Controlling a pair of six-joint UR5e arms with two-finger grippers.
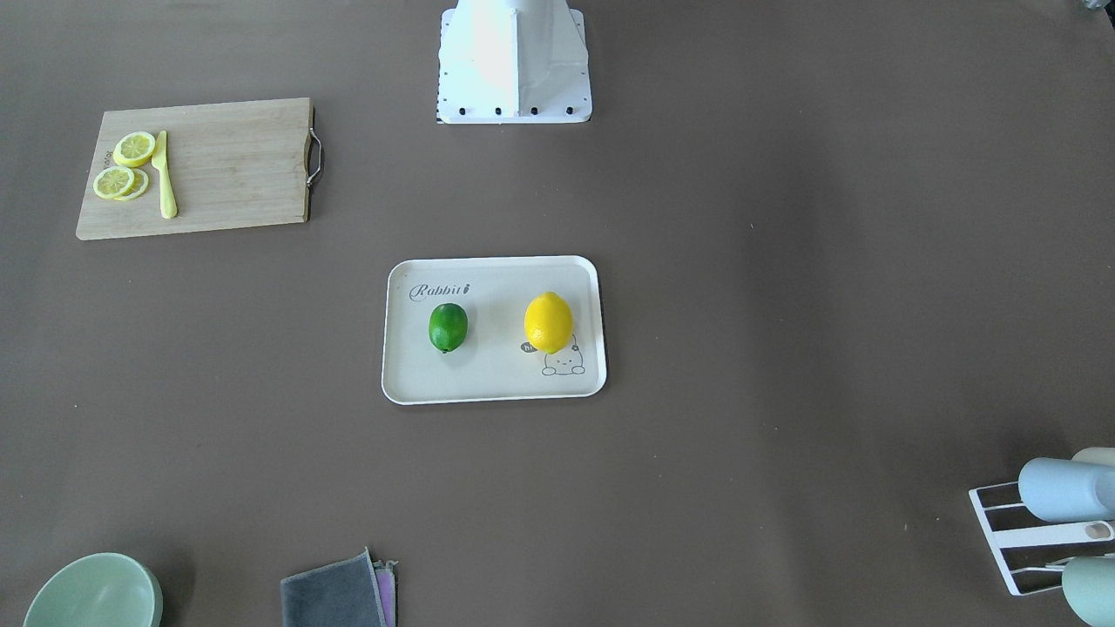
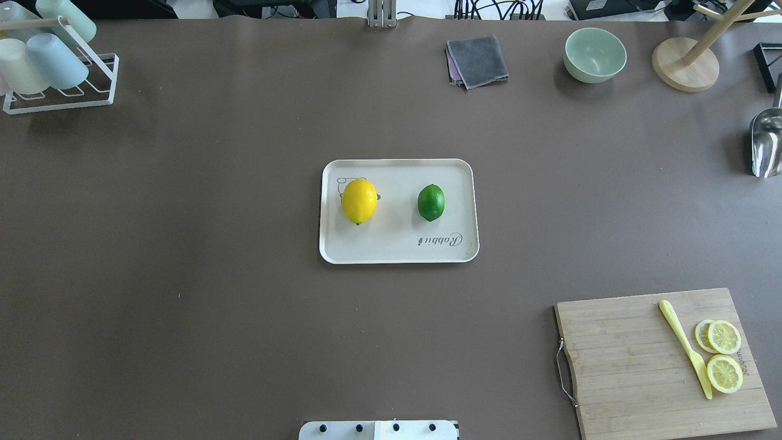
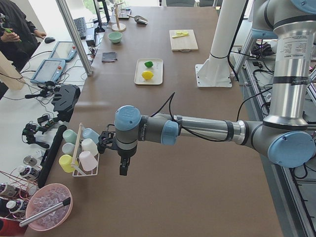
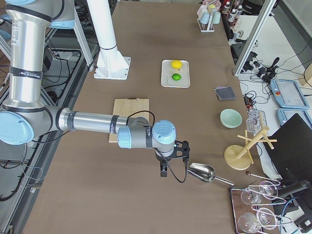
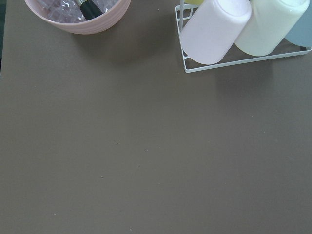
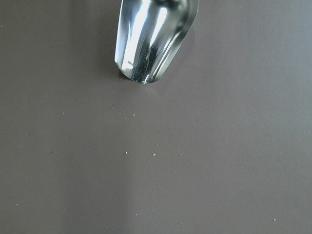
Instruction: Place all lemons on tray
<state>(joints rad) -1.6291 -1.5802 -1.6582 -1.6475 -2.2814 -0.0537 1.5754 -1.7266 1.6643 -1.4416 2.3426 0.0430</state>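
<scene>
The beige tray (image 2: pixel 397 250) (image 1: pixel 496 383) with "Rabbit" script lies at the table's middle. The yellow lemon (image 2: pixel 359 200) (image 1: pixel 548 321) and the green lemon (image 2: pixel 431 202) (image 1: pixel 448 326) both rest on it, apart from each other. They also show small in the exterior left view (image 3: pixel 147 74) and exterior right view (image 4: pixel 176 64). My left gripper (image 3: pixel 123 169) hangs over bare table near the cup rack, far from the tray. My right gripper (image 4: pixel 164 170) hangs near the metal scoop. Both show only in side views, so I cannot tell open or shut.
A wooden cutting board (image 2: pixel 635 366) with lemon slices (image 2: pixel 724 354) and a yellow knife (image 2: pixel 687 348) lies near the robot's right. A cup rack (image 2: pixel 55 73), grey cloth (image 2: pixel 478 60), green bowl (image 2: pixel 594 54), wooden stand (image 2: pixel 684 64) and metal scoop (image 2: pixel 767 140) line the far edge.
</scene>
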